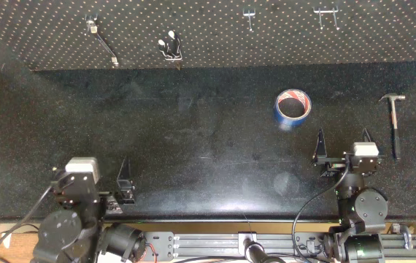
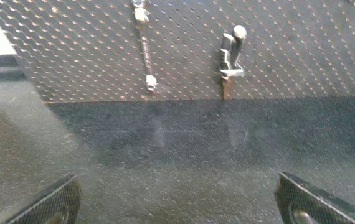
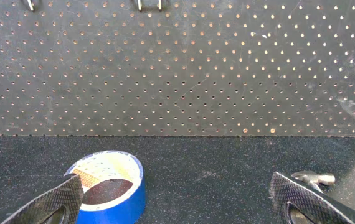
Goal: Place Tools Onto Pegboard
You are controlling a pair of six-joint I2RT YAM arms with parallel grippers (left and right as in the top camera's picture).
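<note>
- The pegboard [image 1: 215, 36] stands along the far edge of the black table [image 1: 193, 139].
- Two items already hang on its left part: a long thin tool [image 1: 104, 44] and, just right of it, a shorter tool [image 1: 170, 47].
- Farther right are two bare hooks, one [image 1: 249, 14] near the middle and one [image 1: 326, 13] toward the right.
- A roll of blue tape [image 1: 293, 108] lies flat on the table, right of centre and a little way in front of the board.
- A hammer [image 1: 394, 128] lies near the right edge, head toward the board and handle pointing back at the arms.
- The right gripper [image 1: 343, 142] sits between the two, nearer than the tape, with its fingers spread wide and nothing in them.
- The left gripper [image 2: 177, 186] is at the near left, well apart from both loose items, fingers likewise spread and empty.
- The hammer probably handles as stiff and head-heavy. A grip on the handle close to the head should stop it tipping, though the smooth handle could slip.
- The tape looks light and rigid. One finger inside the ring and one outside, pinching the wall, seems the surest hold.
- Both loose items fall to the right arm, and each bare hook likely suits one of them.
</note>
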